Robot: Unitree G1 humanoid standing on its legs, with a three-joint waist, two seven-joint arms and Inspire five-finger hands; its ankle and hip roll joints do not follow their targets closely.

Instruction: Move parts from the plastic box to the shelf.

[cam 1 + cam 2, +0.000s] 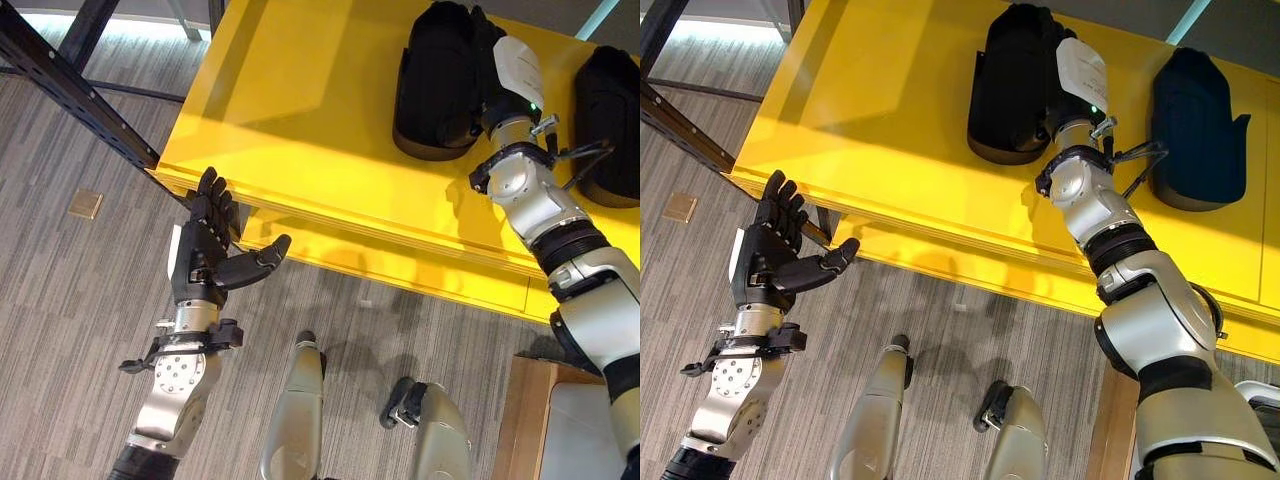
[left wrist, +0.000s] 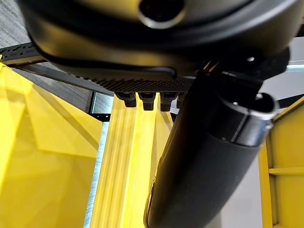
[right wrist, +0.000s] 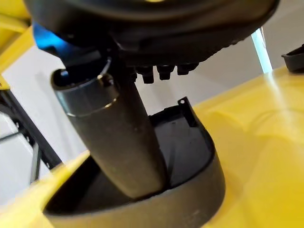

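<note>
- Nearest me, my left hand (image 1: 205,250) hangs off the yellow shelf's (image 1: 300,110) front edge, palm raised, fingers (image 1: 215,195) straight and spread, thumb out, holding nothing; I judge it parked to stay clear.
- Farther in, my right arm reaches across the shelf, and my right hand (image 1: 1075,75) rests at a black part (image 1: 1005,85) lying flat there.
- Those fingers are open and do not grip it.
- Beyond to the right, a second dark part (image 1: 1200,125) lies well apart.

A workshop or warehouse: a yellow metal shelf (image 1: 300,110) on a black perforated steel frame (image 1: 70,85), black moulded plastic parts (image 1: 440,85), grey striped carpet floor (image 1: 60,300).
</note>
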